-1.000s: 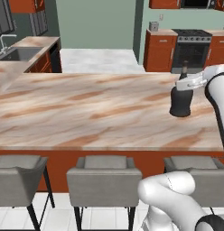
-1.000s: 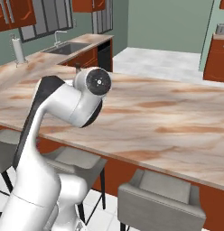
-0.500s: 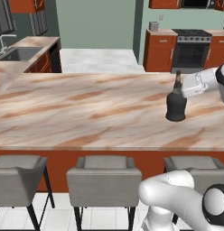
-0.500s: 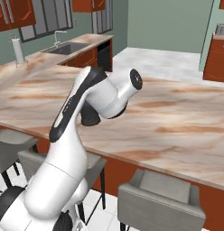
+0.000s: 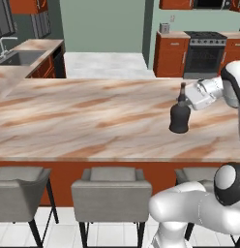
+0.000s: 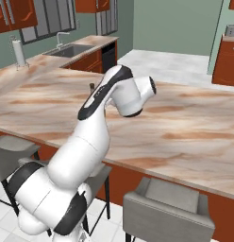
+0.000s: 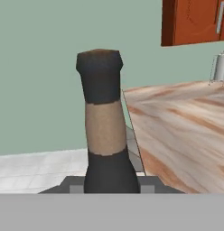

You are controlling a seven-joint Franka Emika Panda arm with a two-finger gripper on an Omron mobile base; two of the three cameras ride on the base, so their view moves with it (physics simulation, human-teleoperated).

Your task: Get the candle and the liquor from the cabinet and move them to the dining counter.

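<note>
The black bulbous bottle with a thin neck and brownish cap (image 5: 180, 115) was held upright above the long beige-and-brown veined marble-look counter (image 5: 83, 116), neck pointing straight up. The end effector (image 5: 186, 99) sat at its neck, gripping it.

Green walls, pale tiled floor (image 5: 105, 65), grey stools (image 5: 111, 193) (three), steel range (image 5: 204, 51)

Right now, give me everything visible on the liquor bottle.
The black liquor bottle with a squat bulbous body is held upright above the long beige-and-brown veined marble-look dining counter, near its right end. A thin neck rises to a dark brownish cap; in the hand view the neck shows a tan band below that cap. The robot's white hand sits at neck height beside it. Its fingers clamp the neck.
</note>
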